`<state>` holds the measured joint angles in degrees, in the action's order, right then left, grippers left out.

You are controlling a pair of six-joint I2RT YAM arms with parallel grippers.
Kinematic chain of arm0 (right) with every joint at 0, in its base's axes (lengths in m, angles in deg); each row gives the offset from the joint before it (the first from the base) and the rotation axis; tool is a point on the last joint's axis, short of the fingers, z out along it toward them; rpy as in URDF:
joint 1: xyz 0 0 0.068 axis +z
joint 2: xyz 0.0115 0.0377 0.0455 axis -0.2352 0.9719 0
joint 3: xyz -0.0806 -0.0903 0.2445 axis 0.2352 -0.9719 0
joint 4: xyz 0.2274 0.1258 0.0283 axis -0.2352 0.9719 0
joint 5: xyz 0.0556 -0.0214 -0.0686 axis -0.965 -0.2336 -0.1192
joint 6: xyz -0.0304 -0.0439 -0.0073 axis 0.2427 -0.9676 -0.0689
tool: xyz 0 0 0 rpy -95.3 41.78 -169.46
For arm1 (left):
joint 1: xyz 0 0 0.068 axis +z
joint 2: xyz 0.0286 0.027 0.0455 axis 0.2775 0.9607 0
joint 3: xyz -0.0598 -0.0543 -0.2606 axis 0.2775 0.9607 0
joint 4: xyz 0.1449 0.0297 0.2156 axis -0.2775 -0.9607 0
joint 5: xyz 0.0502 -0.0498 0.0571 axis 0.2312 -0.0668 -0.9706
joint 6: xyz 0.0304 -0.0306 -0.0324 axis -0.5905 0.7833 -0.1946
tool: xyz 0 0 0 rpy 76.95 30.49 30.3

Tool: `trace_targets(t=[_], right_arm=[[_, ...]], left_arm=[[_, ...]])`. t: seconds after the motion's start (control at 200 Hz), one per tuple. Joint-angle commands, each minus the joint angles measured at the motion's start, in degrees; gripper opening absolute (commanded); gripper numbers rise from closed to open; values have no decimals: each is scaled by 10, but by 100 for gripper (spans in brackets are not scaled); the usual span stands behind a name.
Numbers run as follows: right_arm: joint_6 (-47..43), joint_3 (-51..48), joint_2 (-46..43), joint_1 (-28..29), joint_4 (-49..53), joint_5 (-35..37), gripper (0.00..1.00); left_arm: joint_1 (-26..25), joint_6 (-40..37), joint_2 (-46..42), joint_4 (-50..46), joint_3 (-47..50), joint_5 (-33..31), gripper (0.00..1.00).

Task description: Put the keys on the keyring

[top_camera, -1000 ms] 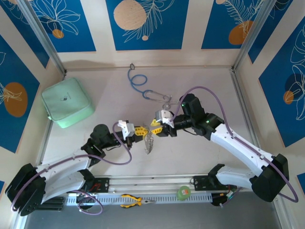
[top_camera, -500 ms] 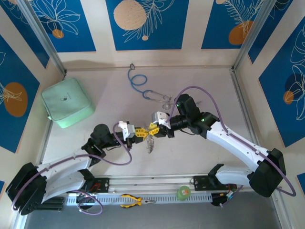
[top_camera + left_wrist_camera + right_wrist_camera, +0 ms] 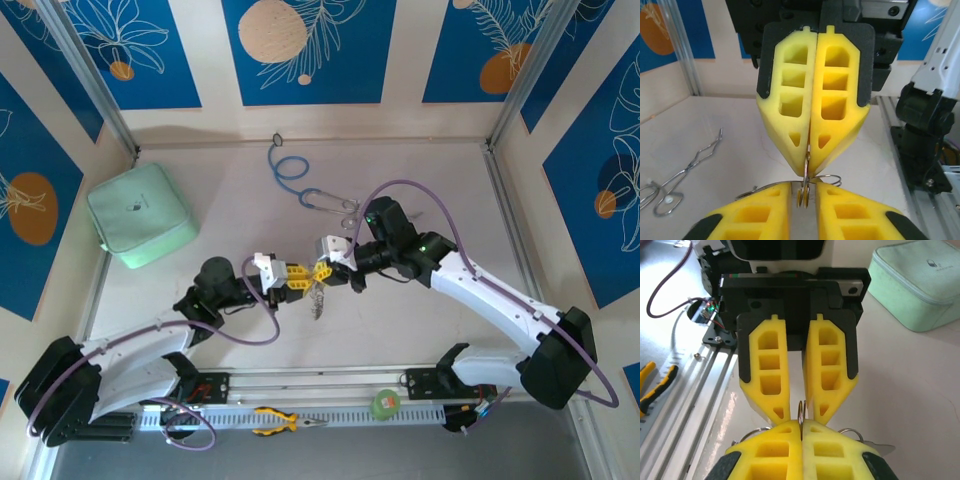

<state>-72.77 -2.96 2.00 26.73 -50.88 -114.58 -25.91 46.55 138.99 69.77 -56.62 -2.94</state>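
right end effector point(image 3: 801, 425) pressed together, pinching keyring point(image 3: 316, 298); left end effector point(image 3: 802, 187) slightly spread, keyring between its fingertips point(image 3: 780, 407), rest dangling below both.

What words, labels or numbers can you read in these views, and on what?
No text can be read in these views.
Mint-green pouch: small dark logo mark, too small and blurred to read.
Round green disc: pale marking, too small to read.
Wall panels: leaf and circle artwork, no words.
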Motion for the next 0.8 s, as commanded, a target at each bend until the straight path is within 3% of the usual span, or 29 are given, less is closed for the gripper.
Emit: trace_targets(t=[0.0,0.48,0.795], right_arm=[[-39,38,14,-5,39,39,0],[-125,124,70,4,149,94,0],[-121,123,78,27,148,97,0]], left_arm=[[-2,-57,-6,-80,-34,-19,23],[-5,-96,-7,-179,-77,-56,22],[-10,-88,21,-145,-90,-39,18]])
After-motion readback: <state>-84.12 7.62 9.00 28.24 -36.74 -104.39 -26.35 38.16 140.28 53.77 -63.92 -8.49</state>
